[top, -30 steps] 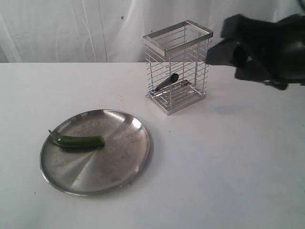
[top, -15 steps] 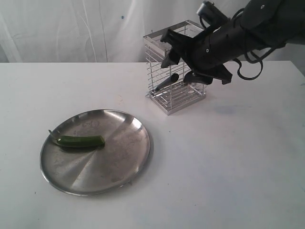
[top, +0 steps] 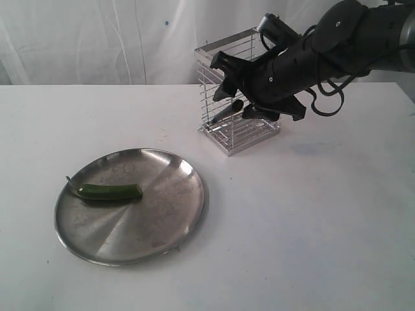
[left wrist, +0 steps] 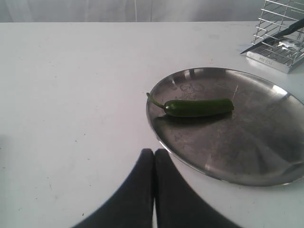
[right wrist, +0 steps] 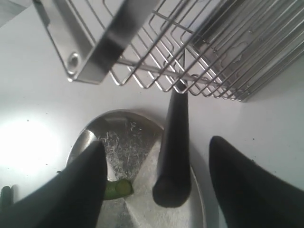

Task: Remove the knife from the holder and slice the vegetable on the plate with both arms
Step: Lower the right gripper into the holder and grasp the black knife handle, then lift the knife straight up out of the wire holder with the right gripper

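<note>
The green chili (top: 107,191) lies on the left part of the steel plate (top: 185,214). The black knife (top: 227,111) leans inside the wire holder (top: 217,133), its handle poking out through the side. My right gripper (top: 238,94) is at the holder, open. In the right wrist view its two fingers (right wrist: 85,185) stand on either side of the knife handle (right wrist: 173,152) without touching it. My left gripper (left wrist: 154,153) is shut and empty, well above the table, back from the plate and the chili (left wrist: 197,107).
The holder (left wrist: 280,45) stands behind the plate on a white table, with a white curtain (top: 97,39) at the back. The right arm's cables (top: 327,91) hang beside the holder's top rim (right wrist: 114,42).
The right arm has swung in from the right edge to the holder and come down a little. Its open fingers now straddle the knife handle. Plate and chili have not moved.
</note>
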Controlling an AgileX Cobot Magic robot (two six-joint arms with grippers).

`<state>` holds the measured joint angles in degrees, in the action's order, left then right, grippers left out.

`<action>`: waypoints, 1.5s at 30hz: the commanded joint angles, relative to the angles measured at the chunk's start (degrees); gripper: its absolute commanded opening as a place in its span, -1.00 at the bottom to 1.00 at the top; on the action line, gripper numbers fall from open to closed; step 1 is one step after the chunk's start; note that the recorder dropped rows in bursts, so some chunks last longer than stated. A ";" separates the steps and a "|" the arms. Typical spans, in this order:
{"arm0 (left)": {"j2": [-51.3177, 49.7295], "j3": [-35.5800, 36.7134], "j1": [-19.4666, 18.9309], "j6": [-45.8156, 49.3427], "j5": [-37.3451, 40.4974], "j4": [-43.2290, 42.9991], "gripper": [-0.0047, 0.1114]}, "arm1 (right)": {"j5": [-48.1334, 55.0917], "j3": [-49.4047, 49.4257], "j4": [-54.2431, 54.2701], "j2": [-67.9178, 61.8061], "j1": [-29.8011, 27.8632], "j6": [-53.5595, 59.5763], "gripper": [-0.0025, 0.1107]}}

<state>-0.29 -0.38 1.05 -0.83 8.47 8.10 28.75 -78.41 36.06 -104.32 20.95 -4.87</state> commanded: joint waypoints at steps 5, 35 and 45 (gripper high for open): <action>0.29 0.38 0.24 -0.43 0.08 0.30 -0.92 | -2.09 -0.34 0.25 -0.59 0.83 0.80 0.06; 0.29 0.38 0.24 -0.43 0.08 0.30 -0.92 | -1.82 -1.88 -5.53 0.63 0.83 5.22 -0.74; 0.29 0.38 0.24 -0.43 0.08 0.30 -0.92 | 1.34 -6.68 -13.06 1.61 0.83 8.54 -0.86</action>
<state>-0.29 -0.38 1.05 -0.83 8.47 8.10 30.29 -83.65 24.70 -103.94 21.68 2.12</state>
